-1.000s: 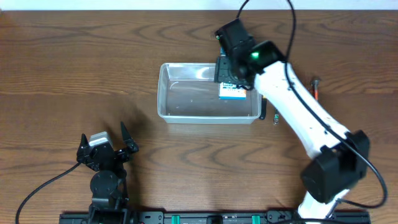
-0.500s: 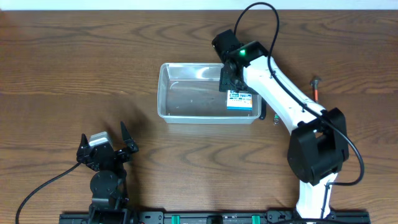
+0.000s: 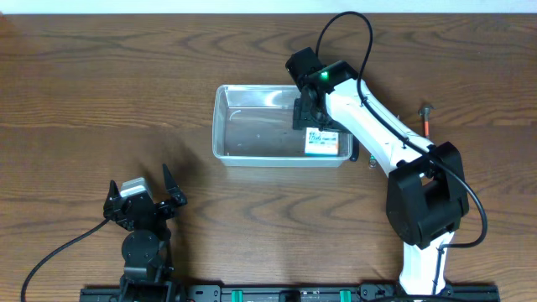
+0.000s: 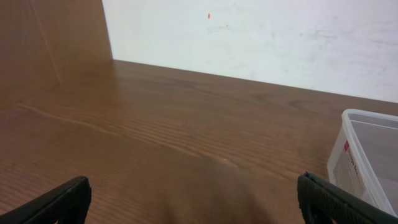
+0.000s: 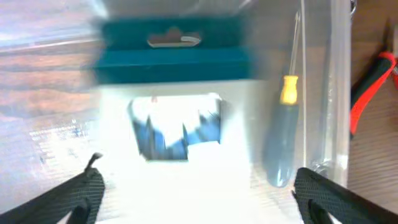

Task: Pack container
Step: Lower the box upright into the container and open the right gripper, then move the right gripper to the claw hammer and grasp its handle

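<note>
The clear rectangular container stands at mid-table. A small blue-and-white box lies inside it at its right end. My right gripper hovers just above the box with its jaws wide apart. In the right wrist view the box is blurred and sits below and between the open fingers, untouched by them. My left gripper rests open and empty near the front left. In the left wrist view the container's corner shows at the right.
A grey-handled tool with a yellow collar lies along the container's right wall; I cannot tell on which side. A red-and-black-handled tool lies on the table further right and also shows in the right wrist view.
The right gripper carried the blue-and-white box down into the container's right end and let go. The box now lies there and the jaws stand open. The left arm has not moved.
</note>
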You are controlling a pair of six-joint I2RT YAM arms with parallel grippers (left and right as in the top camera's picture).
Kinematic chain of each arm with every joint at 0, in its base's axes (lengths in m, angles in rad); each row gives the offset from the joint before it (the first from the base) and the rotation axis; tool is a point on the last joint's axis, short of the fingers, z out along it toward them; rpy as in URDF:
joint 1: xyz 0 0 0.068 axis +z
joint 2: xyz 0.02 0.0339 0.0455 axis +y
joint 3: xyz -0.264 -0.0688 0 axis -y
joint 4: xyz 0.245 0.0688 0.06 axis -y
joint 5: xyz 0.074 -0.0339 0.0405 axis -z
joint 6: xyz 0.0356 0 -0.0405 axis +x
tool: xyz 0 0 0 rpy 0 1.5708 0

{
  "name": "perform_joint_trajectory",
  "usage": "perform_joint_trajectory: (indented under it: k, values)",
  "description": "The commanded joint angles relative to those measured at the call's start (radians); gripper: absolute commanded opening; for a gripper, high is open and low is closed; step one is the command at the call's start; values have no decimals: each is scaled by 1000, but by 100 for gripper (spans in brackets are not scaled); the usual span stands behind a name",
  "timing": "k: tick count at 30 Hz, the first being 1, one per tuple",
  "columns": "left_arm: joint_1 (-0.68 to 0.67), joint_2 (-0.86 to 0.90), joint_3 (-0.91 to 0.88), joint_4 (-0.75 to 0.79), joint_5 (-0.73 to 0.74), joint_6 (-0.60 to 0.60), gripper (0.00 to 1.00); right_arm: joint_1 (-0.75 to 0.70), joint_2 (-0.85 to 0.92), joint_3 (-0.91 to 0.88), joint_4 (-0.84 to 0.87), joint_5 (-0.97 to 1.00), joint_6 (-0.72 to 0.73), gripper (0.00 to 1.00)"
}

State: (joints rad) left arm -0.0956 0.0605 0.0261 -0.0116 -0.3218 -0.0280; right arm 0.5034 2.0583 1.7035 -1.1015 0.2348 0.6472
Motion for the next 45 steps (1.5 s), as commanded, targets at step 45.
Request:
perform_joint_trajectory:
  k: [45]
  values:
    - [-3, -4, -22, -29, -20, 2, 98, -714, 61, -210, 244, -213, -643, 65]
